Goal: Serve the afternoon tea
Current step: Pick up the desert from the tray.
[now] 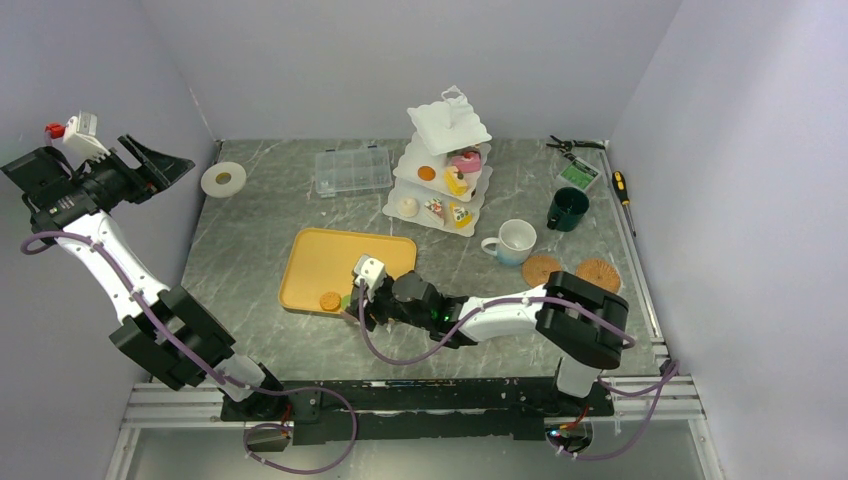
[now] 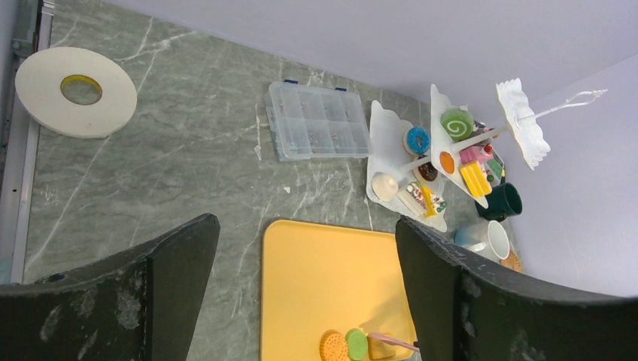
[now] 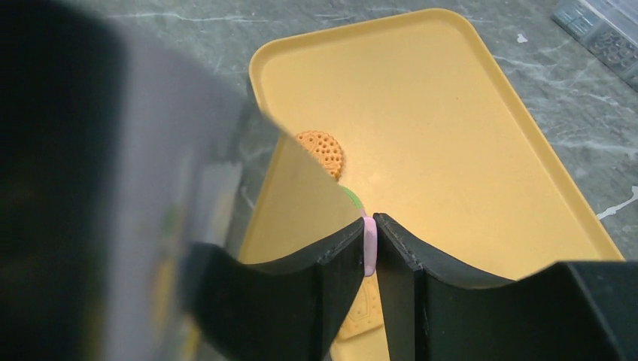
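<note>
**We hold a pink biscuit over two biscuits on the yellow tray.**

Our right gripper [image 3: 369, 229] holds the pink biscuit [image 3: 369, 252], low over the near corner of the yellow tray [image 1: 330, 250]. Our left gripper [image 2: 305, 226] is spread wide with nothing in it, high up and well away from the tray. An orange biscuit [image 3: 320, 150] and a green biscuit [image 2: 356, 344] lie side by side on the tray, close to the pink one. We think these toy biscuits are light, hard and flat, so they may slide on the smooth tray. It looks best to grab one across its round edge, not press on its top. The white stand [image 1: 440, 170] at the back holds other pastries. The white mug [image 1: 516, 241] sits just beside the cork coasters [image 1: 541, 269], not on them.
</note>
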Available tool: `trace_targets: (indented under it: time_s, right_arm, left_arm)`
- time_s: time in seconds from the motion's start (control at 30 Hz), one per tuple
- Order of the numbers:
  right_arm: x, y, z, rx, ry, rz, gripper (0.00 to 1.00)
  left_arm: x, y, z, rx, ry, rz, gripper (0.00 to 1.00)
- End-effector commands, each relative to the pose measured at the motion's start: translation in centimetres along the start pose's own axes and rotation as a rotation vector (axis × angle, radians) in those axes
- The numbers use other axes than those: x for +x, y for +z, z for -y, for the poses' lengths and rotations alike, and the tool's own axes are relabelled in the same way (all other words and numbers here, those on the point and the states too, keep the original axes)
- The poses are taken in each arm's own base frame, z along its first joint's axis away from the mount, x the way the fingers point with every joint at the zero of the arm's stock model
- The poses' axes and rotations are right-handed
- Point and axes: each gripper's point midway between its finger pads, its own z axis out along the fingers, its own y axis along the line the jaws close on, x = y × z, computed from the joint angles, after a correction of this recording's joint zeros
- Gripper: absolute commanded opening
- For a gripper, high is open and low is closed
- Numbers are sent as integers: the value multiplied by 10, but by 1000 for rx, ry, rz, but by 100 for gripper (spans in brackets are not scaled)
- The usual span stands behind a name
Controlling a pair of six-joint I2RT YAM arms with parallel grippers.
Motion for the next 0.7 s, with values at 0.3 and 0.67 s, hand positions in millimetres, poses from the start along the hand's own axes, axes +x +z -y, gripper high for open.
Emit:
trace_targets:
  time_s: [0.3, 0.67]
  right_arm:
    - [-66, -2, 3, 16, 9, 173, 63]
    - [-70, 10, 22, 62, 24, 194, 64]
  left_arm:
    - [-5, -6, 13, 29, 44, 17, 93]
    - [-5, -5, 12, 29, 39, 16, 93]
